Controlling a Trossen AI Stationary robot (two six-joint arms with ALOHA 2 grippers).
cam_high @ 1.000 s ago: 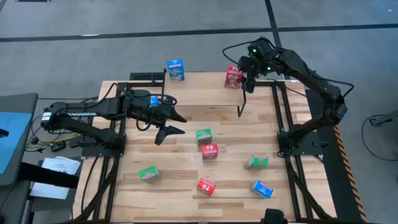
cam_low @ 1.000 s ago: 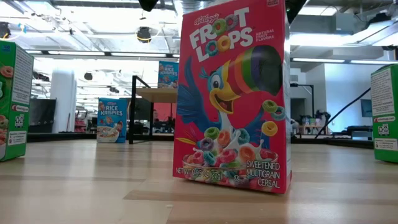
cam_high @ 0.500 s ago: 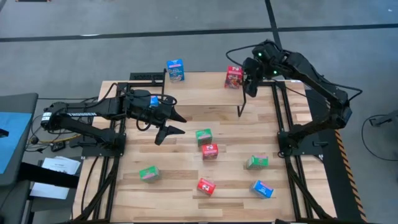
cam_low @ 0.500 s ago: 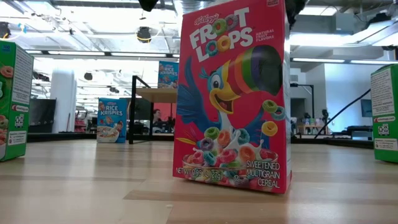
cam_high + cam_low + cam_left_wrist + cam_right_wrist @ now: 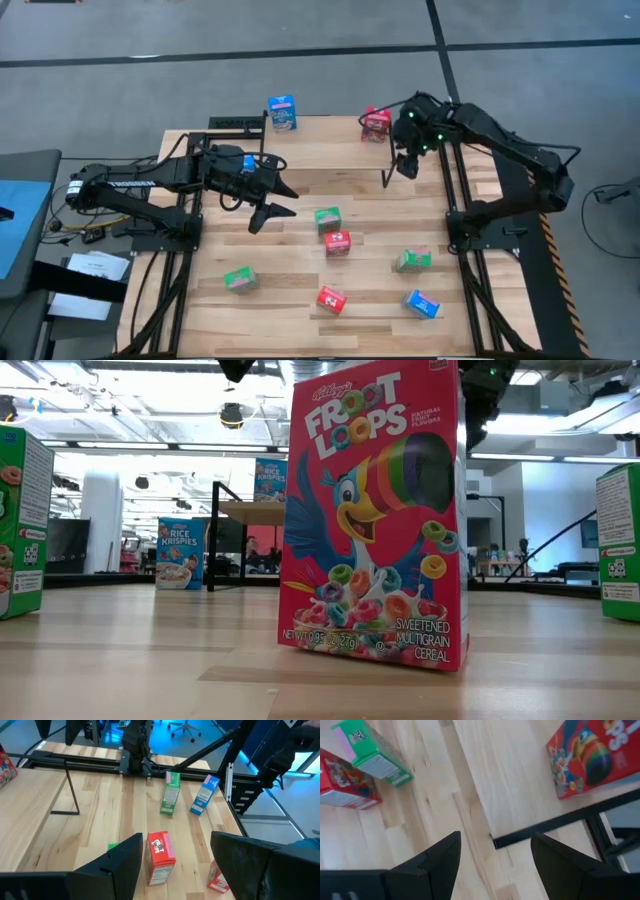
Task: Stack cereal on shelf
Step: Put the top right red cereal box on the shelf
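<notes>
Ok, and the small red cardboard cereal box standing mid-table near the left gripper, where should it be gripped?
Probably across the narrow sides of the red cardboard cereal box, near its top, coming from above: it stands upright with its top exposed, and a green cardboard box sits close beside it. The open left gripper is nearest.

Shelf (image 5: 330, 128) top has lots of bare board between the blue box (image 5: 282, 113) and the red box (image 5: 376, 123). The surface (image 5: 300, 250) middle is tighter: a green box (image 5: 327, 218) and a red one (image 5: 337, 242) stand just beside each other near the left tool (image 5: 272, 198).
</notes>
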